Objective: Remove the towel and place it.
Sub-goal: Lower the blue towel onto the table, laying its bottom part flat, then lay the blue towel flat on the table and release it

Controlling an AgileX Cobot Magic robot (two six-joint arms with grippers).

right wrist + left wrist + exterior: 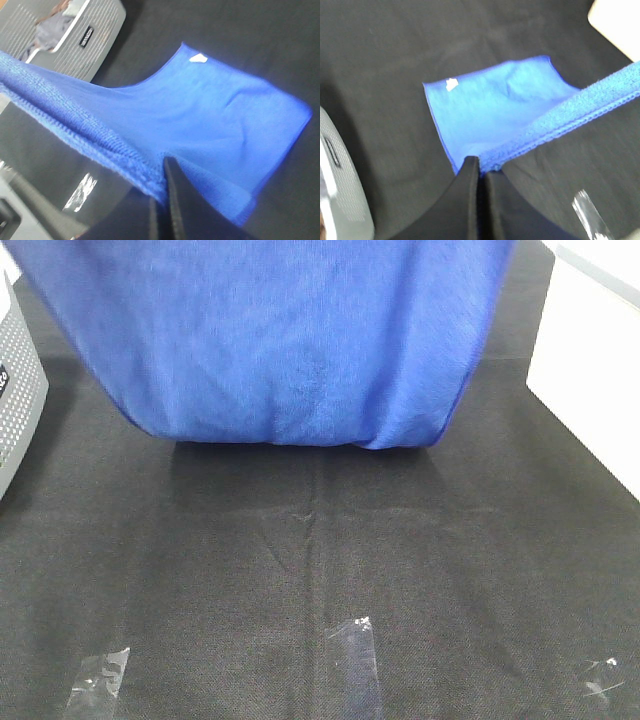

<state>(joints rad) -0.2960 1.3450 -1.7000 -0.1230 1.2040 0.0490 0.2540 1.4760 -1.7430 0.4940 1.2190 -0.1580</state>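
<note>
Royal-blue towel (300,340) hangs closest to the high camera and fills the upper part of that view. It is held up by its stitched top edge and narrows to a rounded lower fold. The fold casts a dark shadow directly beneath it and looks to meet the bench (300,570) at the far middle. Black cloth covers the bench from side to side.

At the right edge stands a white block (590,370), well apart from the towel. At the left edge sits a grey perforated housing (15,390), near the towel's left side.

Both wrist views look down the towel's length from above. The left pincer (481,167) is clamped on the thick hem, dark fingers pressed together with the hem running off taut to one side. The right pincer (165,172) likewise grips the same hem at the other end, fingers closed over the fabric.

Three patches of clear tape (352,650) lie on the cloth along the near edge, spaced left, middle and right.

One small white tag (451,84) shows at a lower corner of the towel.
</note>
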